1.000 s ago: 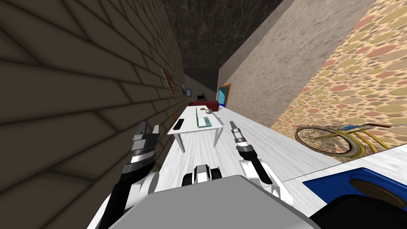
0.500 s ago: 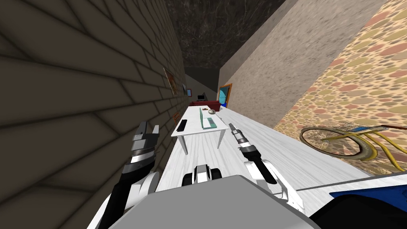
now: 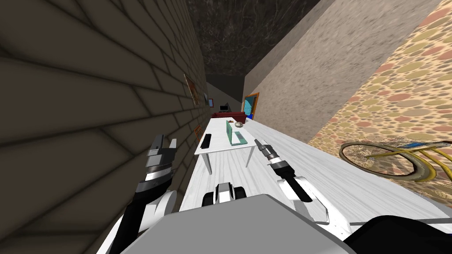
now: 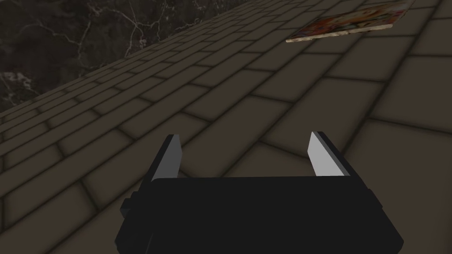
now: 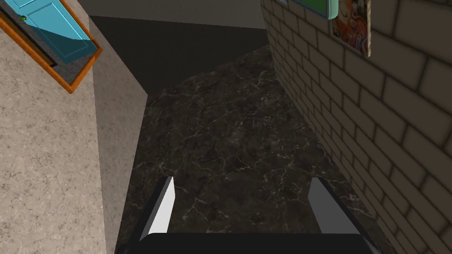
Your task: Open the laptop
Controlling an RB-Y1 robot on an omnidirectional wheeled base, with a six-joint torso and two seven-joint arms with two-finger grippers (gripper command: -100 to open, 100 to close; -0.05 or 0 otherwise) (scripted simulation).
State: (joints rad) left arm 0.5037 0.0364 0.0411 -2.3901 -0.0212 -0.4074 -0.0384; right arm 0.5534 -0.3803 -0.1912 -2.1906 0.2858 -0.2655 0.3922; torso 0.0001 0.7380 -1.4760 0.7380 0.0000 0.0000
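Note:
The laptop (image 3: 233,133) is pale teal and sits on a small white table (image 3: 219,147) ahead of me in the head view. One of its panels stands upright and the other lies flat on the tabletop. My right gripper (image 3: 258,142) (image 5: 240,183) is raised just short of the table's near right corner, open and holding nothing. My left gripper (image 3: 163,143) (image 4: 245,139) hangs by the brick wall to the left of the table, open and holding nothing.
A black flat object (image 3: 205,140) and a grey rounded thing (image 3: 239,125) also lie on the table. A brick wall (image 3: 88,110) runs close on the left. A bicycle (image 3: 388,156) lies on the right. A red sofa (image 3: 229,117) and a blue door (image 3: 250,105) are far ahead.
The whole head view has shifted: I have moved nearer the table and turned, so the bicycle slid right and a blue mat left the picture. My right arm swung slightly right.

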